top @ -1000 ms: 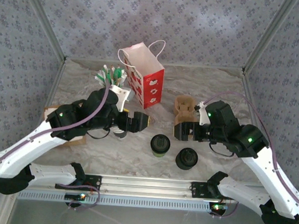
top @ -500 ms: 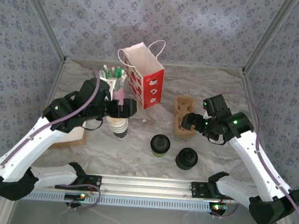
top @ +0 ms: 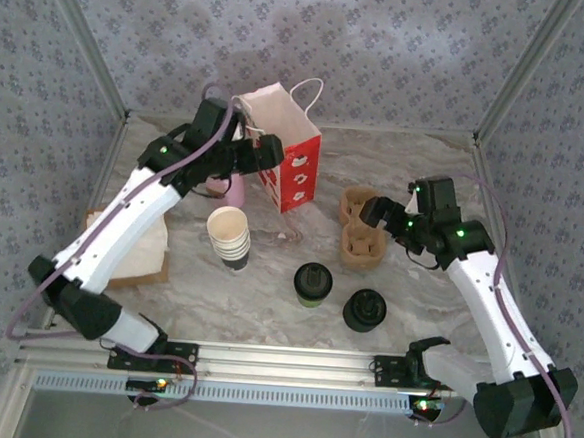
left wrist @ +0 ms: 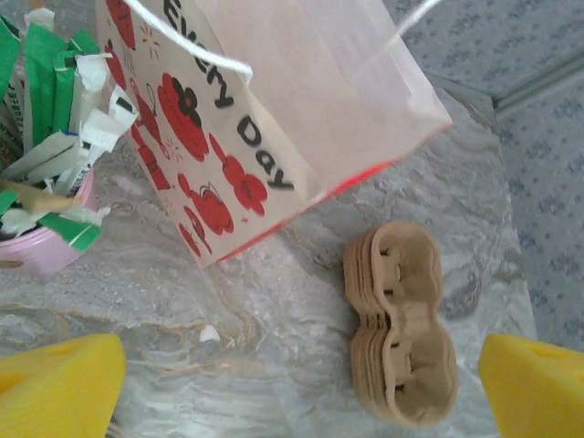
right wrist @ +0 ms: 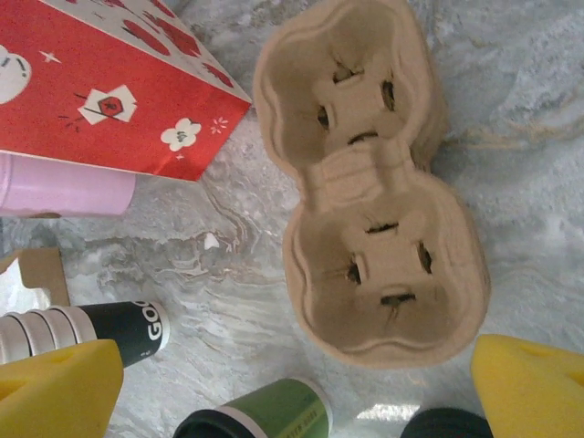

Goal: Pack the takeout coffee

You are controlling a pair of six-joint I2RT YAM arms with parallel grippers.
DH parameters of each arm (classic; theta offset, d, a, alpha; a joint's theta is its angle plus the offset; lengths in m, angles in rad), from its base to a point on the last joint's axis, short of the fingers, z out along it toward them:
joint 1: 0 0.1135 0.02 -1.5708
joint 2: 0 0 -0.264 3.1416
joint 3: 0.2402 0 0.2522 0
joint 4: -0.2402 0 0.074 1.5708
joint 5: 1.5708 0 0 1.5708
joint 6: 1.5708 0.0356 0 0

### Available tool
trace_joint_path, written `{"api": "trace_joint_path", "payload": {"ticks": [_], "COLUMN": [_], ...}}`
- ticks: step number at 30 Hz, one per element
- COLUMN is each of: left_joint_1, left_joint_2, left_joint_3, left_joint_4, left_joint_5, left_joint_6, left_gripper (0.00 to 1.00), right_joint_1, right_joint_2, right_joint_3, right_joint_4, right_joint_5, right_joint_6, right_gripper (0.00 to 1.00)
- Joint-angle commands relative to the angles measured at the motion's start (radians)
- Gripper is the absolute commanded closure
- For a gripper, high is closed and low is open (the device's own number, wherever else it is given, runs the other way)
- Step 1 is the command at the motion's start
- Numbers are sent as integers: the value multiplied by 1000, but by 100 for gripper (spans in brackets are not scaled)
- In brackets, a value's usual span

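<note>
Plainly, the takeout coffee (top: 313,284) is a small cup with a round black lid and dark green sides. It stands upright on the marbled desk (top: 426,168), on the near side of the paper bag (top: 282,148) and a little to its right, apart from it and untouched. From the right wrist its green wall and black lid rim (right wrist: 274,415) show at the lower edge, and no lettering on it can be read. The bag's white face (left wrist: 274,100) carries red flowers and black letters that appear to read "Every Day"; its red face bears white blossoms and small emblems. Just in front of the bag stands a stack of lidless cups (top: 231,238), whose dark band (right wrist: 82,330) shows white letters "GOO", the rest cut off. A pile of black lids (top: 364,309) sits farther from the bag than the coffee, to the right. A brown pulp cup carrier (top: 360,224) lies right of the bag, and a pink cup of sachets (left wrist: 41,246) is at the bag's left. The left tool (top: 262,152) hangs against the bag's left upper side, spread wide and gripping nothing. The right tool (top: 373,210) hovers right of the bag over the carrier, likewise spread wide and empty.
</note>
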Motion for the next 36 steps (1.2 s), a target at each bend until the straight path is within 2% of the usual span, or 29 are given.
{"api": "trace_joint_path", "payload": {"ticks": [1, 5, 6, 8, 9, 13, 17, 24, 36], "left_joint_1": [1, 1, 2, 2, 2, 1, 0, -10, -16], "left_joint_2": [67, 185, 223, 295, 337, 495, 635, 700, 711], "left_joint_3": [127, 289, 340, 452, 508, 751, 956, 984, 984], "left_joint_4": [-30, -135, -169, -256, -310, -485, -619, -631, -651], "left_joint_5": [-74, -160, -170, -202, -216, -245, -253, -242, -210], "left_joint_6": [-104, -202, -217, -244, -260, -292, -312, -321, -297], "left_gripper": [3, 12, 17, 22, 28, 40, 46, 50, 91], "right_joint_1": [-48, -102, -115, -135, -142, -158, -165, -171, -179], "right_joint_2": [2, -47, -61, -77, -79, -62, -33, 0, 19], "right_joint_3": [-19, -89, -110, -139, -143, -130, -116, -95, -93], "right_joint_4": [43, 120, 148, 201, 210, 200, 197, 185, 188], "right_joint_5": [-97, -180, -219, -286, -306, -341, -373, -409, -447], "right_joint_6": [-98, -104, -104, -100, -98, -116, -129, -141, -143], "right_gripper": [0, 0, 0, 0, 0, 0, 0, 0, 2]}}
